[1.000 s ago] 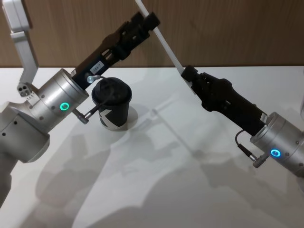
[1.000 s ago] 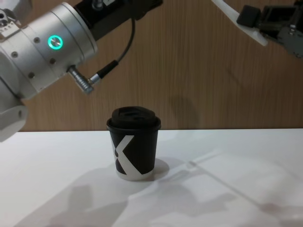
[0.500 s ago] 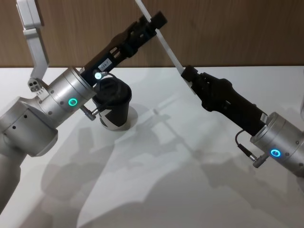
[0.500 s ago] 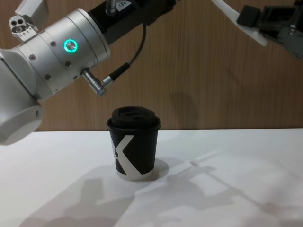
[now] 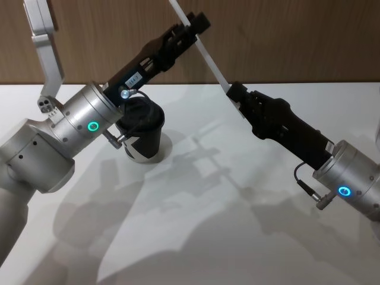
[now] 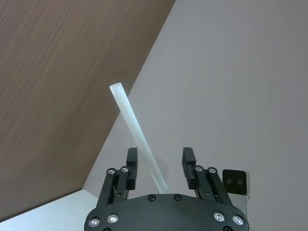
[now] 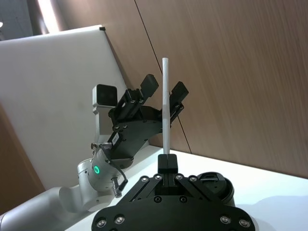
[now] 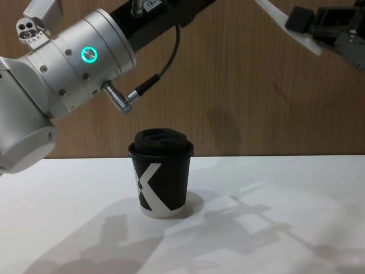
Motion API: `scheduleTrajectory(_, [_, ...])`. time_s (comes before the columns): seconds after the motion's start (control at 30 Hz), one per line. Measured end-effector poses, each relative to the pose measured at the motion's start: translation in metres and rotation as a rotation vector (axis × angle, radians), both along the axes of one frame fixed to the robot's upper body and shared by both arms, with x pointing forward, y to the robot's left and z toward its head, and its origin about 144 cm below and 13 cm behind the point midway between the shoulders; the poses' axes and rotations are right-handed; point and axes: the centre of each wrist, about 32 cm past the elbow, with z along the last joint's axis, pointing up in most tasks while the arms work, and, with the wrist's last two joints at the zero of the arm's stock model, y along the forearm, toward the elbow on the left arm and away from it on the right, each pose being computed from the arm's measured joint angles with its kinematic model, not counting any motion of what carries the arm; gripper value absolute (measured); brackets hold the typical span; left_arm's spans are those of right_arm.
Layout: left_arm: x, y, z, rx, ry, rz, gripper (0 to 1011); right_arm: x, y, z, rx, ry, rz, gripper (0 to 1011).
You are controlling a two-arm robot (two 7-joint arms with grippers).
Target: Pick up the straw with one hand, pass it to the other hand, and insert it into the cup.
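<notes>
Pickup complete: right claw (image 5: 233, 91) pinches straw (image 5: 206, 57); left claw (image 5: 191, 25) spread around it. Remaining: transfer, insertion into cup (image 8: 161, 180).

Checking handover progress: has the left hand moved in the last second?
Yes. In the head view the left hand has slid rightward, away from the cup; its open fingers straddle the straw.

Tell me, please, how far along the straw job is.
Done: the straw is picked up, clamped at its lower end in the right gripper, above the table. In hand: the handover; the left gripper is open with a finger on each side of the straw, not yet gripping. Left: closing the left, releasing the right, and insertion into the lidded cup on the table.
</notes>
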Motion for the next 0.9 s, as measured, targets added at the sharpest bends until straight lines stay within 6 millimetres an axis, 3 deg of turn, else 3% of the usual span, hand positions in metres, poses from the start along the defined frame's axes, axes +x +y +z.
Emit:
scheduleTrajectory(0.53, [-0.0009,0.0048,-0.0001,-0.01,-0.028,0.003,117,0.0,0.0,0.0,0.0,0.0,0.0,0])
scheduleTrajectory(0.9, [-0.0011,0.0058,-0.0007,-0.012,-0.036,0.0,41,0.0,0.0,0.0,0.0,0.0,0.0,0])
